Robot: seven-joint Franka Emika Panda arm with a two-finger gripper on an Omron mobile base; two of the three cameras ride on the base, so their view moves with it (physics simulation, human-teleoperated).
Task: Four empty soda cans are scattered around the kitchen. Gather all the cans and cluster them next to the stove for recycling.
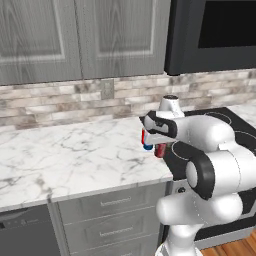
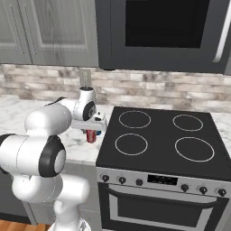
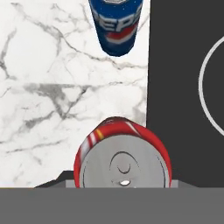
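Left base view, arm: the white arm rises from the lower right and bends over the edge where the worktop (image 1: 75,155) meets the stove (image 1: 235,132).
Left base view, pincer: the pincer (image 1: 156,146) points down at the worktop's right end, mostly behind the hand's body.
Left base view, cans: a red can (image 1: 160,149) hangs upright from the hand, just beside the stove's left edge; a blue can (image 1: 147,142) shows partly just to its left, with a gap between them.
Left base view, surroundings: grey cabinets (image 1: 75,37) hang above a brick-pattern wall (image 1: 60,102), a black microwave (image 1: 215,35) at upper right.

Right base view, arm: the arm comes up from the lower left, its hand level over the marble strip left of the stove (image 2: 158,144).
Right base view, red can: upright in the pincer above the worktop (image 2: 27,108), near the cooktop's left edge (image 2: 91,136).
Right base view, stove: four white ring marks on black glass, knobs and an oven front below.

Hand view, red can: its silver top and red rim sit right between the finger tips at the bottom (image 3: 122,164).
Hand view, pincer: narrow, closed around the red can (image 3: 122,183).
Hand view, blue can: stands on the marble farther off, apart from the red one, near the stove's dark edge (image 3: 116,26).
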